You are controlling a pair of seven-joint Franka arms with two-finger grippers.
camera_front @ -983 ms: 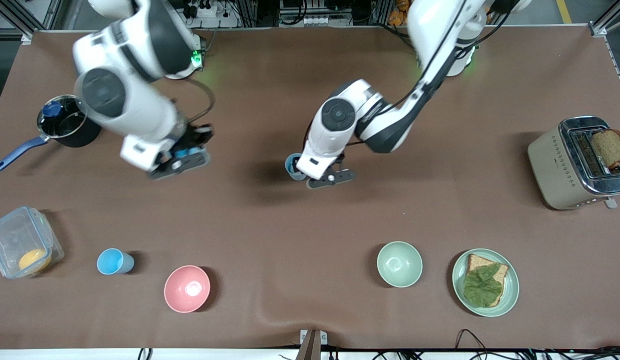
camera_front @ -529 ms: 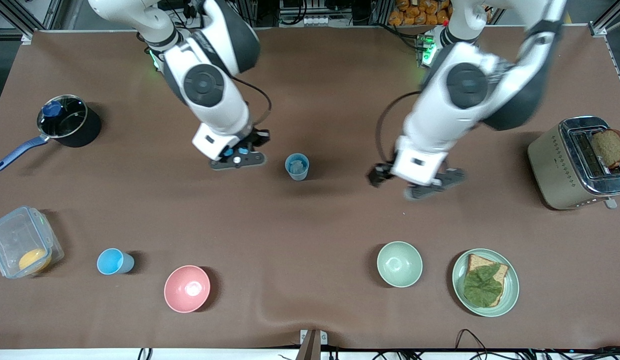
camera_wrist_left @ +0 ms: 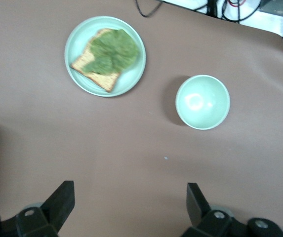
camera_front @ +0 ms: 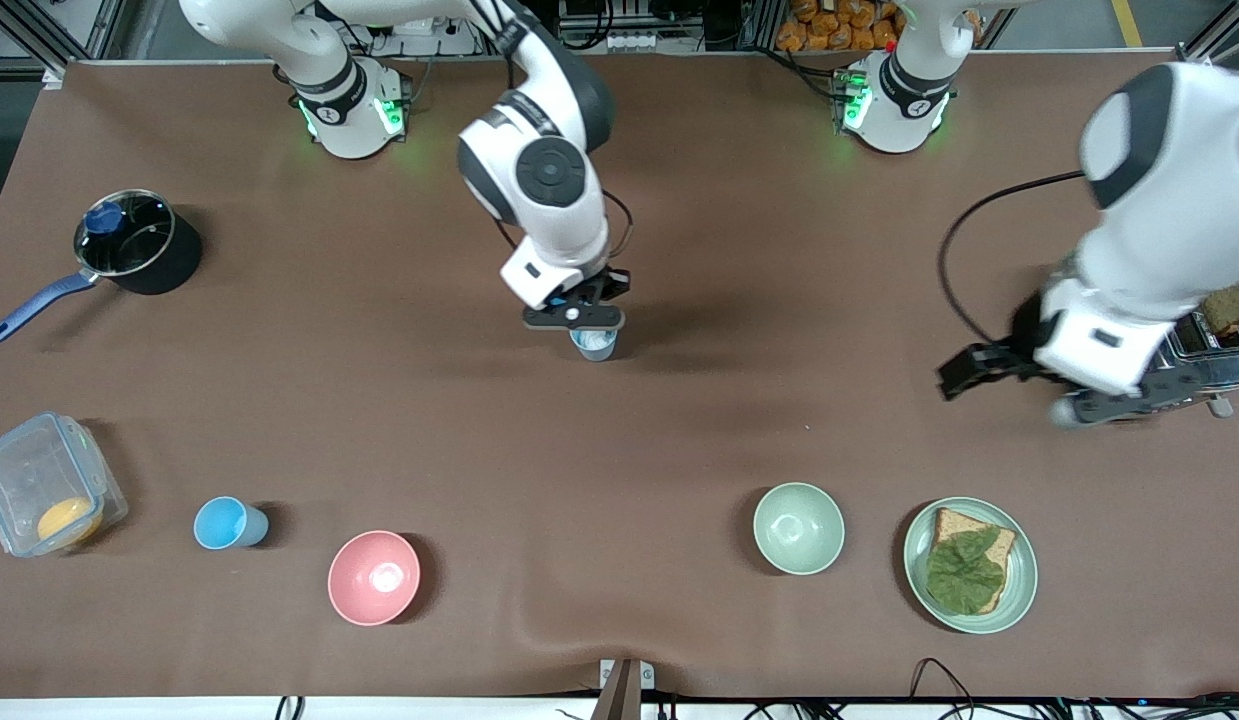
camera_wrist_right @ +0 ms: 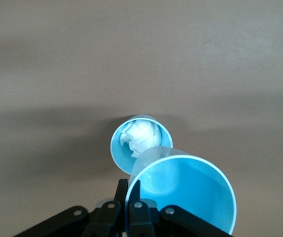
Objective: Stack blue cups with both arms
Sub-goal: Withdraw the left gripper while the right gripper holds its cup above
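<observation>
A paler grey-blue cup stands upright at the middle of the table, with something whitish inside; it also shows in the right wrist view. My right gripper hangs just over it, shut on the rim of a bright sky blue cup, which is held a little above and beside the paler cup. In the right wrist view the right gripper pinches the rim. Another bright blue cup stands near the front camera, toward the right arm's end. My left gripper is open and empty in front of the toaster; its jaws stand wide apart.
A black pot and a clear container are at the right arm's end. A pink bowl, a pale green bowl and a plate of toast with greens lie nearer the front camera. A toaster stands under the left arm.
The left gripper let go of the paler cup and swung away to the toaster end. The right gripper carried the bright blue cup from the pot end to over the paler cup.
</observation>
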